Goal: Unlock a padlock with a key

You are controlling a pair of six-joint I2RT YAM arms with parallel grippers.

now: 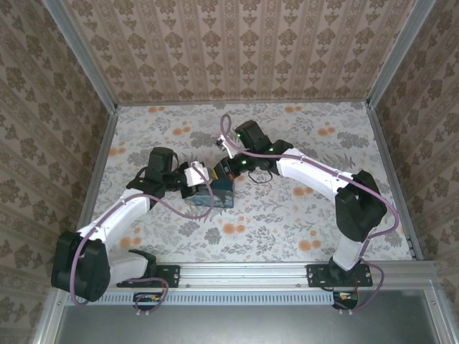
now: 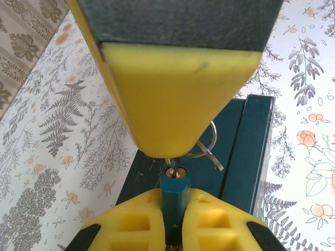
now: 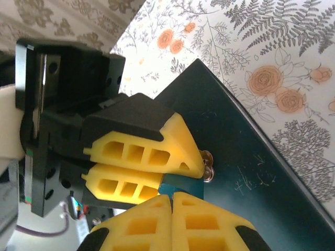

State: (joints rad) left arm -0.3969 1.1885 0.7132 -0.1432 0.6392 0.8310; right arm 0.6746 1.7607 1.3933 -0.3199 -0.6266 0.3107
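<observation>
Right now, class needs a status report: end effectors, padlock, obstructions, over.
Left end effector shut on padlock. Right end effector shut on key, at keyhole. Teal box beneath, not blocking.

Built from white links [image 1: 115, 218] and black joints [image 1: 80, 266], trailed by lilac cables [image 1: 166, 208]. Lit by green lamps [image 1: 244, 163] upper centre. Tipped with yellow, hollow-celled fingertips [image 3: 175, 144] on the black-bodied left tool [image 3: 188, 168], screw holes alongside.

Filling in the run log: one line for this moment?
left end effector: shut on small blue-teal padlock | right end effector: shut on thin metal key | key at padlock top, above dark teal box
</observation>
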